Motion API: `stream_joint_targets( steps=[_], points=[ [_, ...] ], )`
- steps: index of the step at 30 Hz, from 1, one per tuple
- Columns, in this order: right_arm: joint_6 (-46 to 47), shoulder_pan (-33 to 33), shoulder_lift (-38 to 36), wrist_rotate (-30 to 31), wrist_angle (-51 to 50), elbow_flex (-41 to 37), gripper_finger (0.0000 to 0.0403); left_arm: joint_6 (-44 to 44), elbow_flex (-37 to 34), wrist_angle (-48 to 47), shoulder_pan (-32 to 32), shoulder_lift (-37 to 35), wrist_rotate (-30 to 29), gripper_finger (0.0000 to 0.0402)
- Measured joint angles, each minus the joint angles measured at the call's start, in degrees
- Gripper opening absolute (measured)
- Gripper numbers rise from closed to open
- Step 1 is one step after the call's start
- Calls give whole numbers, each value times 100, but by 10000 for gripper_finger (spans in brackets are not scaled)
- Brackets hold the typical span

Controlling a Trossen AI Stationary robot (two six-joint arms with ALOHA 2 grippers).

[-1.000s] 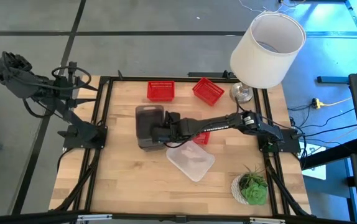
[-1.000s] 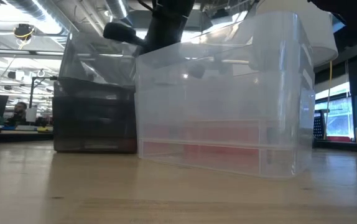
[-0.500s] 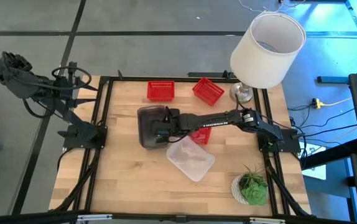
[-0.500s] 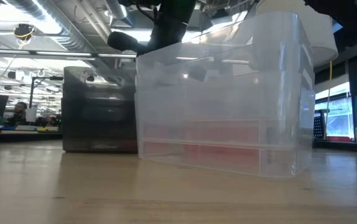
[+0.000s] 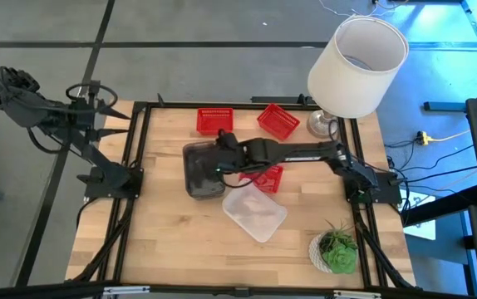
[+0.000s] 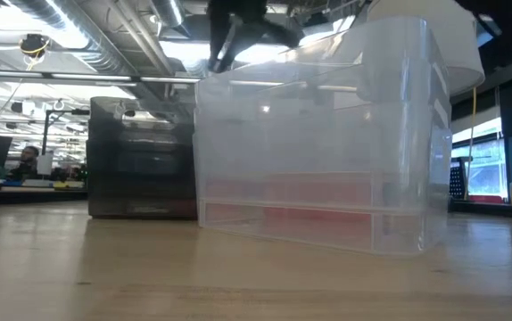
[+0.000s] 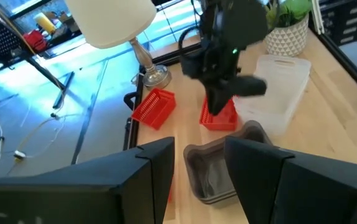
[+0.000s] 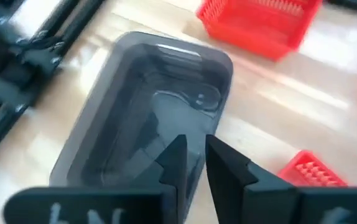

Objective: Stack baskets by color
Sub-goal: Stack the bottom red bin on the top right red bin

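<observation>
Smoky grey baskets (image 5: pixel 203 170) stand nested as one stack left of the table's middle, base on the wood; in the low view this grey stack (image 6: pixel 140 160) stands level. My right gripper (image 5: pixel 222 154) hovers above the stack's right rim, its fingers (image 8: pixel 194 158) a little apart with nothing between them. Two red baskets (image 5: pixel 214 121) (image 5: pixel 277 122) sit at the far edge, and a third (image 5: pixel 265 178) lies under my right arm. A clear basket (image 5: pixel 255 213) lies nearer the front. My left gripper (image 7: pixel 197 168) is open, held high off the table's left side.
A large white lampshade (image 5: pixel 356 66) on its lamp stands at the far right corner. A small green plant (image 5: pixel 336 252) in a white pot sits at the near right corner. Bare wood (image 5: pixel 155 241) lies at the near left.
The upper grey basket, tilted on the lower one a second ago, has dropped level into it. My right gripper has let go of it, risen clear, rolled about its own line and drifted slightly toward the far edge.
</observation>
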Motion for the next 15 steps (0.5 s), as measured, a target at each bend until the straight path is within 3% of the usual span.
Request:
stream_joint_targets(
  steps=[4, 10, 15],
  points=[
    [-447, -5, -421, -479, -295, -230, 58, -111, -2, 2, 4, -15, -135, 133],
    [-1253, -250, -666, -1057, -1318, -241, 55, -263, -314, 9, 4, -4, -962, 133],
    [-2328, -596, -780, -1615, -1870, -241, 21, -849, -829, 5, 4, -28, -1609, 133]
  ],
)
